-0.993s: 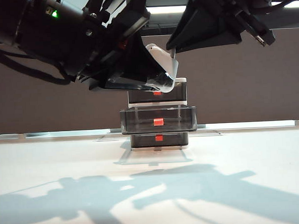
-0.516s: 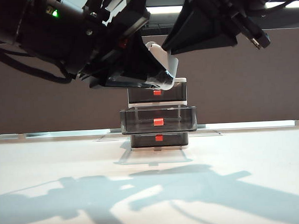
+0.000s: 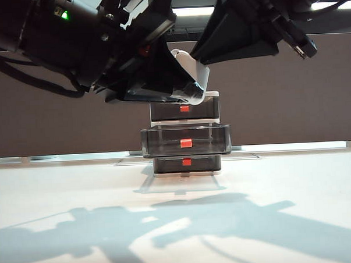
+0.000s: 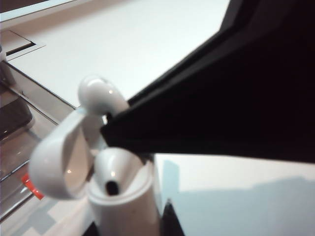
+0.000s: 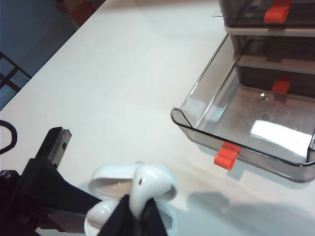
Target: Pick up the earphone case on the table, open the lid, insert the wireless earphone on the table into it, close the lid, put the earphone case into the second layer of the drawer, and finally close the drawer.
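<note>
1. My right jaws (image 5: 139,216) are pinched shut on the wireless earphone (image 5: 150,188), glossy, light and slippery, so I hold it by the stem and press gently.
2. Just below it, my left jaws (image 3: 182,87) clamp the body of the earphone case (image 4: 120,196); the lid (image 4: 64,157) stands open and another bud sits inside.
3. Farther off and lower, the second layer of the drawer (image 5: 256,123) is pulled out, empty.
4. Under everything lies the bench (image 3: 283,185).
</note>
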Available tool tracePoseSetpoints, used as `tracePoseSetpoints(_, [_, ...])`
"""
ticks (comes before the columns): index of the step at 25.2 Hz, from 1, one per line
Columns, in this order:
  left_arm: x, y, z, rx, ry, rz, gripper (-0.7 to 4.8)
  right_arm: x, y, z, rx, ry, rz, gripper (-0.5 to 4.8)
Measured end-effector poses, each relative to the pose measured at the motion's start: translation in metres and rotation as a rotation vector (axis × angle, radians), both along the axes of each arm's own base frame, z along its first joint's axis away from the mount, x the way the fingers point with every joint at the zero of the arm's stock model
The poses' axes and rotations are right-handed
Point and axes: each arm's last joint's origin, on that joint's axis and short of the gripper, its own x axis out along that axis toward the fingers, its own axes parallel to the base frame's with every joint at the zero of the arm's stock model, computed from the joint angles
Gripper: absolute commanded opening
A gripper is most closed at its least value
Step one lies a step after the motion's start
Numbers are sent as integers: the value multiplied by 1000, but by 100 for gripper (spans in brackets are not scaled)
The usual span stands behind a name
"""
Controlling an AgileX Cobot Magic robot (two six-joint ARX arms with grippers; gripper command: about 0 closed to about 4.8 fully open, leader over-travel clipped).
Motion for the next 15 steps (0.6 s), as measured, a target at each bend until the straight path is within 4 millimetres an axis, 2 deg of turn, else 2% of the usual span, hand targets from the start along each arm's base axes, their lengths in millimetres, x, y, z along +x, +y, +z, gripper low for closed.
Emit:
tracePoseSetpoints(2, [0,0,0,3,0,-1,-6,0,0,0,-3,-3,-9,174])
tracePoseSetpoints(15, [0,0,0,5,-1,-1,-6,-1,-1,2,12,-6,7,181])
